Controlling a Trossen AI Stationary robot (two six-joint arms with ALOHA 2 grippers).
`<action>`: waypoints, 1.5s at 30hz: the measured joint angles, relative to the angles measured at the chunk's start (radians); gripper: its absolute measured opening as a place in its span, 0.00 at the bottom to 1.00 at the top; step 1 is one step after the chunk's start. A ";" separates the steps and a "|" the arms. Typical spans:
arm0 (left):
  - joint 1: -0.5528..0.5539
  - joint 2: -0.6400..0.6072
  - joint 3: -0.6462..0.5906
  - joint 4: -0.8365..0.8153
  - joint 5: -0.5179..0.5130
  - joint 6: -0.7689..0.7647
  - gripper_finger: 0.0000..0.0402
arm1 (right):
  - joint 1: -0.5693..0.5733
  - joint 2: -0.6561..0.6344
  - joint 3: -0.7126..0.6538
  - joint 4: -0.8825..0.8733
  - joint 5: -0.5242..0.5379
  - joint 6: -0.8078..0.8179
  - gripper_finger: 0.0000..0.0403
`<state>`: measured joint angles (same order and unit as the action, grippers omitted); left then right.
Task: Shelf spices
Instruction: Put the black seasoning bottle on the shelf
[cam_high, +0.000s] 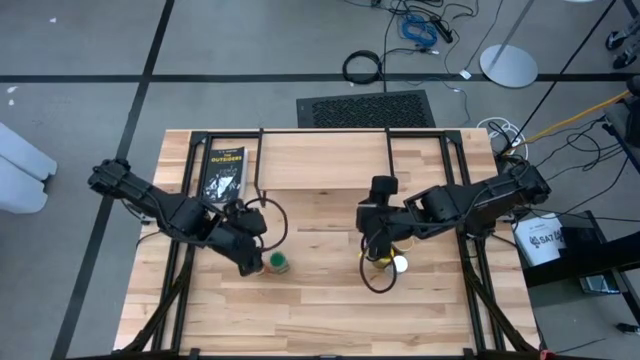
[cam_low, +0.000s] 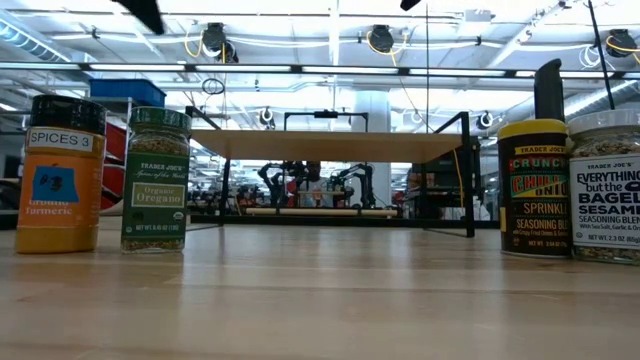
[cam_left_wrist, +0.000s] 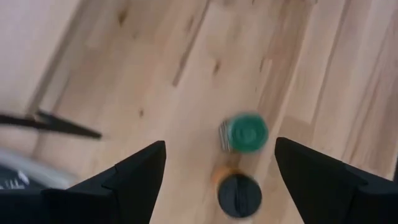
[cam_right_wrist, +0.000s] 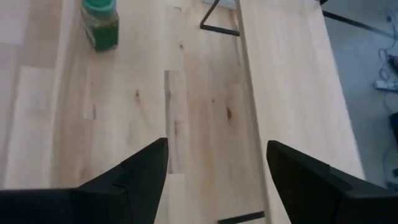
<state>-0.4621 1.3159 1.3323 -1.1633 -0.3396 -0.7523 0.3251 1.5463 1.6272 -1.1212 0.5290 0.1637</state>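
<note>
Just below the left gripper (cam_left_wrist: 221, 171), whose dark angular fingers stand apart and empty, two round jars sit side by side on pale grained wood: the dark-lidded orange jar (cam_left_wrist: 239, 194) and the green-lidded jar (cam_left_wrist: 244, 132). Across the table, the right gripper (cam_right_wrist: 217, 165) also hangs spread and empty above the yellow-lidded jar (cam_low: 534, 188) and white-lidded jar (cam_low: 606, 185). Beyond both, the shelf (cam_low: 330, 145) shows a thin plank on black rod legs.

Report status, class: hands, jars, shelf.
Left hand open above green jar and orange jar. Right hand open, empty. Shelf bare; four jars on table.
</note>
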 joint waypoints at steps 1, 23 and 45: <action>-0.008 0.000 0.000 -0.015 0.008 -0.023 0.77 | -0.006 0.000 0.000 0.000 0.000 -0.016 0.65; -0.365 0.018 -0.067 -0.025 -0.186 -0.472 0.77 | -0.125 0.000 0.000 0.002 -0.016 -0.184 0.65; -0.369 0.095 -0.098 -0.013 -0.155 -0.543 0.93 | -0.125 0.000 0.000 0.062 -0.067 -0.183 0.65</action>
<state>-0.8309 1.4107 1.2339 -1.1759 -0.4945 -1.2954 0.1997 1.5463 1.6272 -1.0592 0.4623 -0.0196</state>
